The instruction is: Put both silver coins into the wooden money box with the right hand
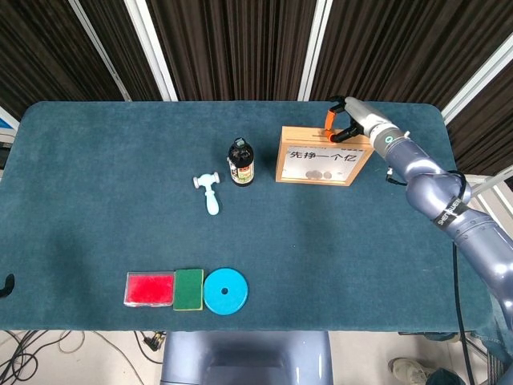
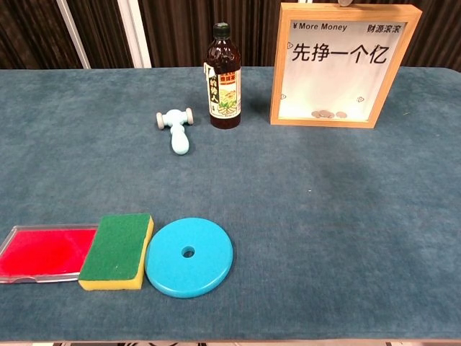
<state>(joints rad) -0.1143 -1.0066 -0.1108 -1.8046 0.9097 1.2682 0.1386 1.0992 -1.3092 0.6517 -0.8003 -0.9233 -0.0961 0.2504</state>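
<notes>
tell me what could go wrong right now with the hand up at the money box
1. The right hand hovers at the top edge of the upright wooden money box; a nudge might tip the narrow frame over.
2. Whether the hand holds a coin cannot be told; one released off the slot could drop behind the box.
3. The bottle stands close beside the box and could be knocked if it shifts.

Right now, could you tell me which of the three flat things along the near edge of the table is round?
The blue disc with a hole in its middle, at the right end of the row; the green sponge and red tray are rectangular.
</notes>
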